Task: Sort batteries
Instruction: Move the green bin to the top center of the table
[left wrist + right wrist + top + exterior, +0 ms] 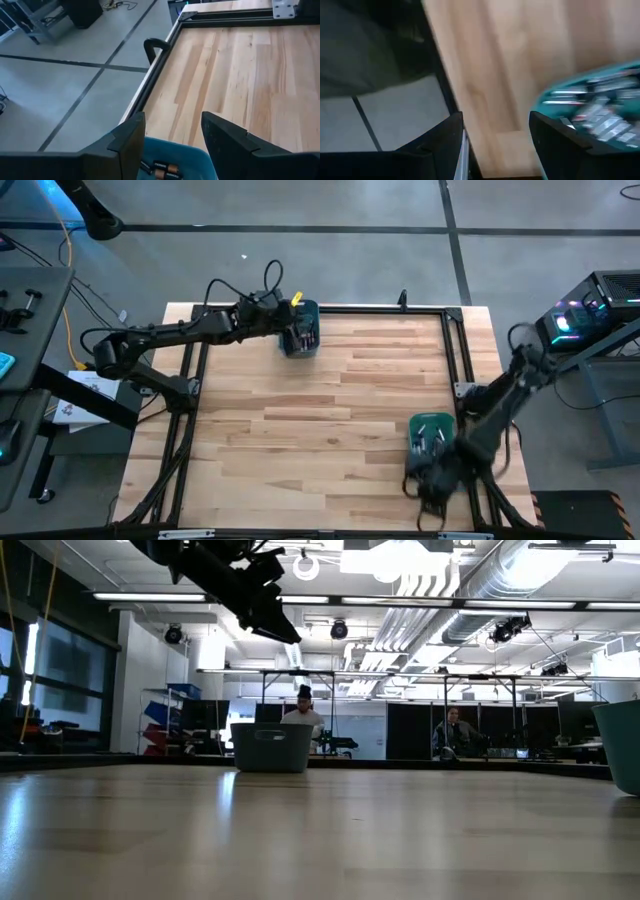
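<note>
A teal bin [303,330] stands at the table's far edge. My left gripper [298,337] hovers open just above it. In the left wrist view, dark batteries with copper marks [161,168] lie in this bin [197,160], below the open left gripper [172,120]. A second teal bin [432,430] stands near the table's right near corner and holds silvery-grey batteries [600,112]. My right gripper [430,477] is at that bin's near side. It shows open [495,120] against a blurred background in its wrist view, with nothing between its fingers.
A black frame rail [380,310] runs around the wooden table [330,410], with a black clamp [155,47] on the far rail. The middle of the table is bare wood. Two people [303,710] [452,730] sit in the room beyond the far bin [272,747].
</note>
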You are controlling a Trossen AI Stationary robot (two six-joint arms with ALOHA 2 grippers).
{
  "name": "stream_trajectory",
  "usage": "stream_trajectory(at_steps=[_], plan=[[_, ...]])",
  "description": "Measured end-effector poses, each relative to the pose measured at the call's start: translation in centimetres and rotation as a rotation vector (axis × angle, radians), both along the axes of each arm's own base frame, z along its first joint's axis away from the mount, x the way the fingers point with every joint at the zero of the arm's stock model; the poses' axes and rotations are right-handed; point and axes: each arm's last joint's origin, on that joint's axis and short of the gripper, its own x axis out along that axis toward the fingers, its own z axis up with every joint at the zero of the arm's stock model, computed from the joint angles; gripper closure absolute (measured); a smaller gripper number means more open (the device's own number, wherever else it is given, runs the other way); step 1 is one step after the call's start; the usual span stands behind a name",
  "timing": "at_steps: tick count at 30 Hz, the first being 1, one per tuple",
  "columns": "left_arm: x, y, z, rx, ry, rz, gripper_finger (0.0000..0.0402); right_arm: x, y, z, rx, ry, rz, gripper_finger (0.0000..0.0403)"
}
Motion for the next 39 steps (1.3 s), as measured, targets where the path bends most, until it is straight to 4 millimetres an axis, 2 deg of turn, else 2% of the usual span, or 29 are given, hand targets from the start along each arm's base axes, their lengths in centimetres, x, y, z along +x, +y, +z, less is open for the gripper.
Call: stream_trajectory(at_steps=[4,8,11,19,23,25,29,35,39], plan=[[0.1,0.0,-0.3,-0.005,0.010,0.000,0.0213,-0.1,3.0,-2.7,-0.031,0.053,0.020,0.0180],[0.1,0.0,-0.2,-0.004,0.008,-0.001,0.0213,0.0,3.9,-5.0,-0.115,0.122,0.011,0.0180],[0.1,0.0,-0.2,-0.005,0.009,-0.002,0.0213,0.2,4.2,-5.7,-0.133,0.136,0.004,0.0181],[0.1,0.0,-0.3,-0.048,-0.015,0.018,0.0213,-1.2,3.9,-5.3,-0.205,0.151,-0.051,0.0187],[0.1,0.0,-0.2,-0.073,-0.029,0.032,0.0213,-2.0,3.7,-7.2,-0.155,0.177,-0.036,0.0188],[0.1,0.0,-0.3,-0.083,-0.032,0.038,0.0213,-2.4,2.8,-7.7,-0.151,0.210,-0.078,0.0188],[0.1,0.0,-0.3,-0.098,-0.038,0.045,0.0213,-2.8,1.2,-6.2,-0.127,0.077,-0.136,0.0188],[0.1,-0.1,-0.3,-0.111,-0.046,0.050,0.0213,-4.4,0.0,-8.4,-0.033,0.138,-0.074,0.0192],[0.1,-0.1,-0.3,-0.110,-0.046,0.050,0.0213,-4.6,-0.1,-9.4,0.015,0.140,-0.056,0.0222]])
